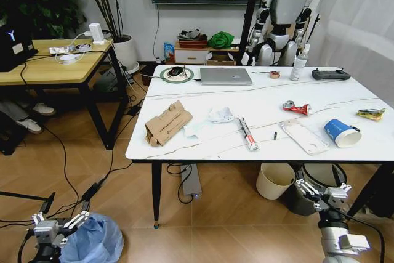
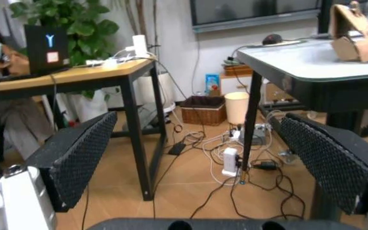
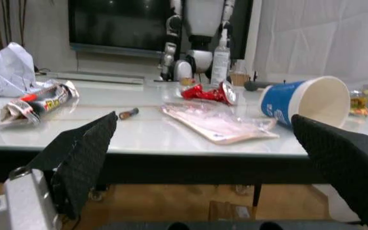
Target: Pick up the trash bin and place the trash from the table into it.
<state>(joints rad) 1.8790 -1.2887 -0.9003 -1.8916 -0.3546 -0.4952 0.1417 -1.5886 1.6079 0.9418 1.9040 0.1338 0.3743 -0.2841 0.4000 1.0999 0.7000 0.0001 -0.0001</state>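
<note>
1. Left pincer (image 1: 58, 221) low at near left, above the floor, pads spread apart, nothing between them; just left of the trash bin (image 1: 93, 238).
2. Trash bin on the floor at near left, blue bag billowing over the rim, in front of the tabletop's (image 1: 265, 100) near-left leg.
3. Right pincer (image 1: 322, 193) low at near right, below the tabletop's near edge, pads spread apart, holding nothing.
4. Trash all lying on the tabletop: torn cardboard (image 1: 167, 123) at near left, crumpled white paper (image 1: 221, 114) just right of it, snack wrapper tube (image 1: 248, 133) near the middle.
5. Clear plastic packaging (image 1: 304, 136) flat at near right, blue paper cup (image 1: 341, 133) on its side just right of it, mouth facing right.
6. Crushed red can (image 1: 297, 108) farther back than the packaging; yellow-green wrapper (image 1: 371, 114) near the right edge.
7. Laptop (image 1: 226, 76) shut at far middle, spray bottle (image 1: 299, 63) upright to its right.
8. Cream bin (image 1: 274, 180) and black bin (image 1: 320, 183) on the floor under the tabletop's right side.
9. Wooden desk (image 1: 52, 66) at far left, well apart from the tabletop.
</note>
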